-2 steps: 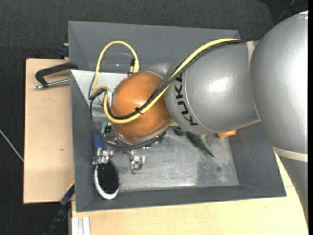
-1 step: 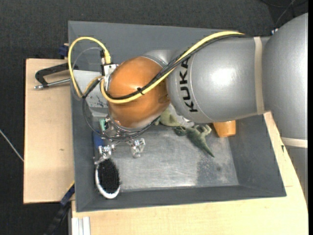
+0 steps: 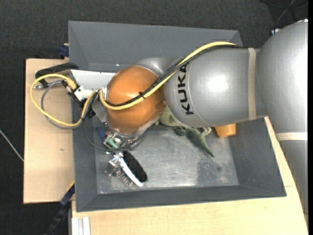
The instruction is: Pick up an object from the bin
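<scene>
a kuka arm's gripper (image 3: 115,153) hangs low over the front-left corner of the grey bin (image 3: 146,38), just beside a black brush (image 3: 134,170) with a pale edge; whether its grip is open or closed cannot be told. the brush looks light and stiff, probably best taken across its narrow back. a green toy (image 3: 199,140) and an orange piece (image 3: 226,129) lie close together

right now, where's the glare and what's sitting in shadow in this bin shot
In the camera view, glare sits on the arm's silver shell and, more softly, on its orange cover; the bin floor shows a dull, patchy sheen; the arm shades the green thing and the orange thing beneath it.
</scene>
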You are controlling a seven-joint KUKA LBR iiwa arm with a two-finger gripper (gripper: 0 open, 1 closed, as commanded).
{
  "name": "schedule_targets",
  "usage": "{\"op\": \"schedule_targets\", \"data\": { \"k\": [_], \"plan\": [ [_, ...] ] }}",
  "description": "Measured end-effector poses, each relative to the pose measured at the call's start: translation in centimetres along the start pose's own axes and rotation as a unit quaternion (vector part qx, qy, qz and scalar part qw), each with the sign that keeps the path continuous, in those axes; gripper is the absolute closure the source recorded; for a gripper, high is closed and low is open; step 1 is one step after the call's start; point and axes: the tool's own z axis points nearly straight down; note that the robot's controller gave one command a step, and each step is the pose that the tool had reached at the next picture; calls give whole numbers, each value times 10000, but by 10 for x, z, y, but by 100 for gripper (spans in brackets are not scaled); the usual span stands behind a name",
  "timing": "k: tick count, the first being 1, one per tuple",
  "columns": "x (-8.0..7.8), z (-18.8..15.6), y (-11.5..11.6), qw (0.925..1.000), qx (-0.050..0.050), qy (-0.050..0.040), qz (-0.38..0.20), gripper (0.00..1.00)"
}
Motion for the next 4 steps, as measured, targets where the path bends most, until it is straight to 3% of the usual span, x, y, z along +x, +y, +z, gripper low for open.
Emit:
{"op": "schedule_targets", "data": {
  "k": [1, 2, 3, 4],
  "plan": [
    [-27, 0, 31, 9884, -13, 11, -1520, 0],
    [-24, -5, 28, 9887, 25, 48, -1499, 100],
    [-25, -51, 26, 9890, 12, 11, -1480, 100],
    [-26, -51, 25, 9893, -3, -6, -1461, 100]
  ]
}}
